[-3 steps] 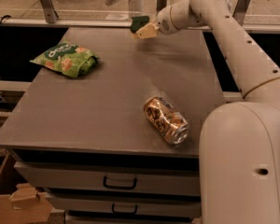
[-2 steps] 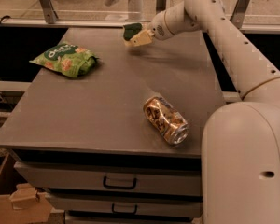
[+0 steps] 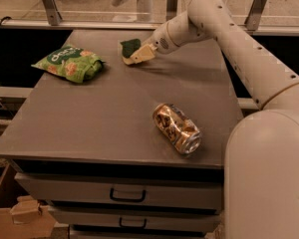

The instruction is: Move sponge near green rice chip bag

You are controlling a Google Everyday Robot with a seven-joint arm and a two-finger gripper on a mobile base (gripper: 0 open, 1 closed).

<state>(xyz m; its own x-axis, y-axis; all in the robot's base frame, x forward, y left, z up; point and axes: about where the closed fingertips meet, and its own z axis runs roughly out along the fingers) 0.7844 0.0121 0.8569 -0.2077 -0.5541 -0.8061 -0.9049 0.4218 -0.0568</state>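
The sponge (image 3: 129,46) shows its dark green top with pale foam under it. It is held in my gripper (image 3: 136,54), which is shut on it low over the far middle of the grey table (image 3: 104,113). The green rice chip bag (image 3: 70,62) lies flat on the table's far left, a short gap to the left of the sponge. My white arm (image 3: 229,29) reaches in from the right.
A gold-brown drink can (image 3: 176,128) lies on its side near the table's front right. Drawers with handles (image 3: 127,195) are under the table. A cardboard box (image 3: 20,218) sits on the floor at lower left. A railing (image 3: 65,24) runs behind the table.
My gripper has carried the sponge left and down, from the far right-middle of the table toward the green bag. The bag and can have not moved.
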